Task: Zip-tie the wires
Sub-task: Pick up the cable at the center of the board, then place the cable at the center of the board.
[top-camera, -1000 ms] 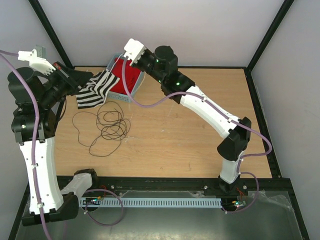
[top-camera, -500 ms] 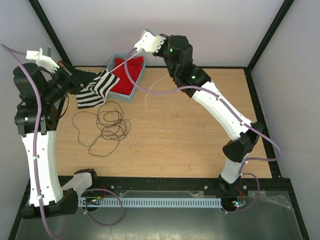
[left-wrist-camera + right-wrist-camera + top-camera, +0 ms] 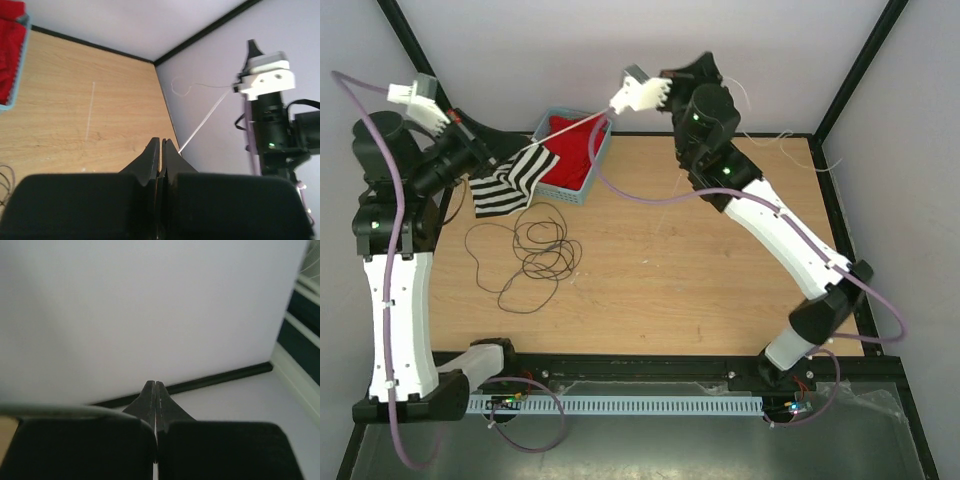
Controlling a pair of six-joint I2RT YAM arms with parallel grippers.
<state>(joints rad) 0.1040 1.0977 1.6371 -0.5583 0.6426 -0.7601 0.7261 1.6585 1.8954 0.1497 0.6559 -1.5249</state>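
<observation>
The wires (image 3: 535,250) lie in loose black loops on the wooden table, with a sliver of them at the bottom left edge (image 3: 3,176) of the left wrist view. Neither gripper touches them. A thin white zip tie (image 3: 568,133) runs taut through the air between the two grippers, also showing as a pale strip (image 3: 202,122). My left gripper (image 3: 523,153) (image 3: 163,141) is shut on one end, above a striped cloth. My right gripper (image 3: 618,106) (image 3: 155,385) is raised near the back wall and shut on the other end.
A black-and-white striped cloth (image 3: 508,182) lies beside a blue basket (image 3: 597,160) holding red fabric at the back left. Thin pale strands (image 3: 775,138) trail near the right gripper. The black frame posts (image 3: 415,60) stand close to both raised arms.
The right gripper rose away from the basket and swung right and back, drawing the zip tie taut. The left arm lifted a little but kept its gripper over the striped cloth.
</observation>
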